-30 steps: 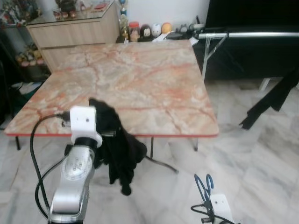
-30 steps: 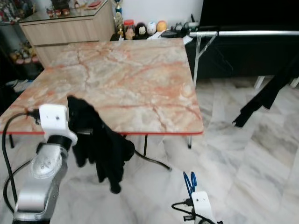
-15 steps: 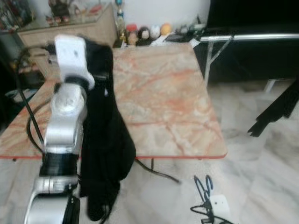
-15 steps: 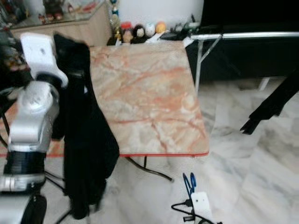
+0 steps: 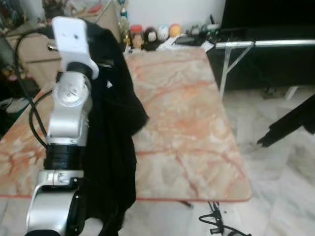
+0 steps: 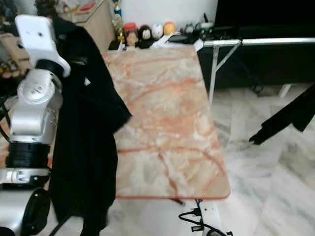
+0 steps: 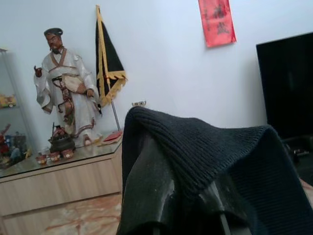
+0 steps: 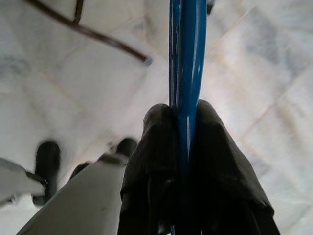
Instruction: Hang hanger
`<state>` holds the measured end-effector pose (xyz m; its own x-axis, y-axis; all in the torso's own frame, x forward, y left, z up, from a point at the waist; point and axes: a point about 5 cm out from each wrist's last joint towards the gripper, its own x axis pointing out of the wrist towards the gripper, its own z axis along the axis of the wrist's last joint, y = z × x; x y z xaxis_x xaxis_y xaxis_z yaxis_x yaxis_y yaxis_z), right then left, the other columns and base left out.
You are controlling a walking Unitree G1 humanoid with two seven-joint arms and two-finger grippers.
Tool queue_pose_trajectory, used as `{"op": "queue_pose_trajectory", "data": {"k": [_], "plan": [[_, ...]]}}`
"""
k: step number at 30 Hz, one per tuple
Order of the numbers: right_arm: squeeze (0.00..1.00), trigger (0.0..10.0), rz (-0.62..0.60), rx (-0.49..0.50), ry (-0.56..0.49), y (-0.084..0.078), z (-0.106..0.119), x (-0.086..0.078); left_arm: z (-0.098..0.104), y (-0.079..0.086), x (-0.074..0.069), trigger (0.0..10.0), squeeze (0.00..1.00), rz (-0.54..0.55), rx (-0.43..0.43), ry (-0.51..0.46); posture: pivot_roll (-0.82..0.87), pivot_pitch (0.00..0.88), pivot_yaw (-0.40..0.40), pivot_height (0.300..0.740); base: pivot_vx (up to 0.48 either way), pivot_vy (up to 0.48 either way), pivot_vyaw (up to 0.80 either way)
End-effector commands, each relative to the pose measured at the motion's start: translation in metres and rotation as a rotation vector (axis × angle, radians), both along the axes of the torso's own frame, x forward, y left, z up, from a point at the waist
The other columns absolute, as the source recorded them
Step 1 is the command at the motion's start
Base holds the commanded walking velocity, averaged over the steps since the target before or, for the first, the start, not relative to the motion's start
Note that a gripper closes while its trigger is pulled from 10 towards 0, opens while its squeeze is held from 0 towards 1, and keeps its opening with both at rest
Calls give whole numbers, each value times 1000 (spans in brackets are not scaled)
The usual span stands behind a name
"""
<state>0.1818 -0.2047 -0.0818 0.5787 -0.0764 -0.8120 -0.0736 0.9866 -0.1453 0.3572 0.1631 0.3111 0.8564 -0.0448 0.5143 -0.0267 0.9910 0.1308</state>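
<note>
Presently, step: the left arm is holding up a black garment (image 5: 110, 137) over the marble table (image 5: 192, 128); I judge this the gathering stage, with nothing hung on the rail yet.
Left arm: it is standing raised and near upright at 9 o'clock in the head views, wrist topmost.
Left gripper (image 7: 188, 196): the knitted cloth is draping over both fingers, so I cannot tell how the fingers are set; the garment is hanging from it past the table's near edge.
Table: it is lying across the centre, cabinet and figurines at 12 o'clock.
Right gripper (image 8: 183, 161): at about table-top height, its two fingers are pinching the blue hanger (image 8: 186, 54) between them.
Rail (image 5: 275, 43): a silver bar is running at 2 o'clock, another dark garment (image 5: 290, 123) dangling at 3 o'clock.
Next move: it is probably calling for bringing hanger and garment together, then carrying them to the rail.
</note>
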Motion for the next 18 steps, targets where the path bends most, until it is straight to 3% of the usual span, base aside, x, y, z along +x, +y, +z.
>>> {"op": "queue_pose_trajectory", "data": {"k": [1,3,6,10,11,12,13,14,18], "plan": [[0,10000,8,28,3,10,-2,0,4,11,-4,10000,0,36,1,-31,-44,0,75,740,356,0,0],[0,10000,10,28,6,10,-2,-1,-23,7,-7,10000,0,-20,9,54,-47,0,73,740,0,0,0],[0,10000,11,29,8,10,-2,-1,-41,5,-13,10000,0,-51,15,113,-45,0,72,740,0,0,0],[0,10000,19,29,17,9,-3,-2,-91,5,-40,10000,0,-98,7,288,-43,0,72,740,0,0,0],[0,10000,19,29,17,9,-3,-2,-91,5,-40,10000,0,-98,7,288,-43,0,72,740,0,0,0],[0,10000,20,29,20,9,-3,-3,-108,3,-52,10000,0,-123,5,364,-44,0,75,740,0,0,0],[0,10000,20,29,20,9,-3,-3,-108,3,-52,10000,0,-123,5,364,-44,0,75,740,0,0,0],[0,10000,21,30,22,10,-3,-3,-124,0,-65,10000,0,-150,12,428,-46,0,78,740,0,0,0],[0,10000,20,32,24,10,-3,-4,-141,-5,-82,10000,0,-185,11,512,-50,0,83,740,0,0,0]]}}
